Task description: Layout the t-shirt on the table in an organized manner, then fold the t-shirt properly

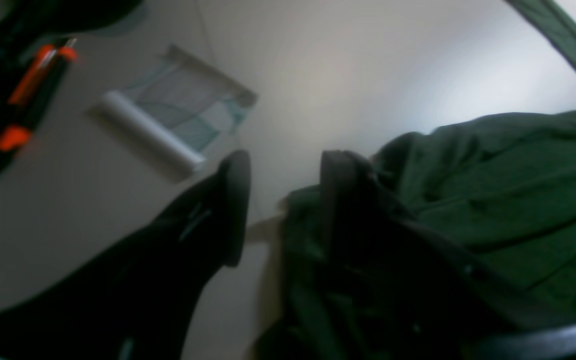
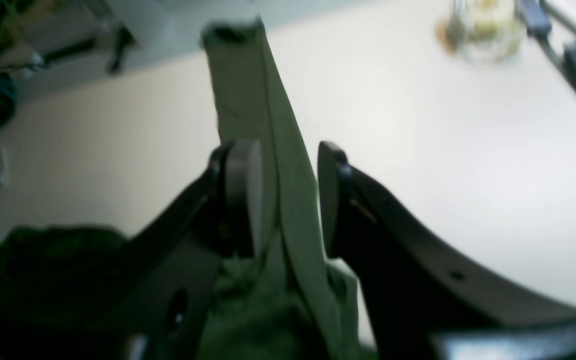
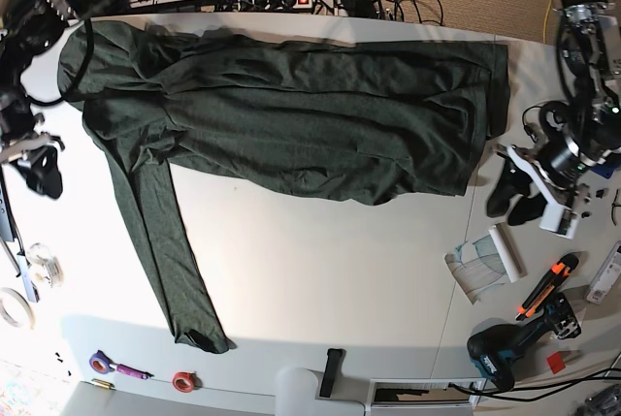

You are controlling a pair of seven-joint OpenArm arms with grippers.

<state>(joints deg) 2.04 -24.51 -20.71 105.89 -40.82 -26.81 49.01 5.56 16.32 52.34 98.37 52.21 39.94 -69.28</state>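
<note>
One green t-shirt lies spread along the tabletop's back edge, with open room in front. Left gripper: jaws spread, just beside the cloth. Right gripper: jaws spread, blurred sleeve seen between them, contact unclear.

Layout, base view: t-shirt is lying across the table's upper half.
One sleeve is trailing down on my right; my left gripper is sitting beside the opposite hem, my right gripper near the shoulder.

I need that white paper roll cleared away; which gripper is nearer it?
Left. The left gripper is beside the white paper roll, off the t-shirt hem; the right gripper is far across, at the sleeve.
</note>
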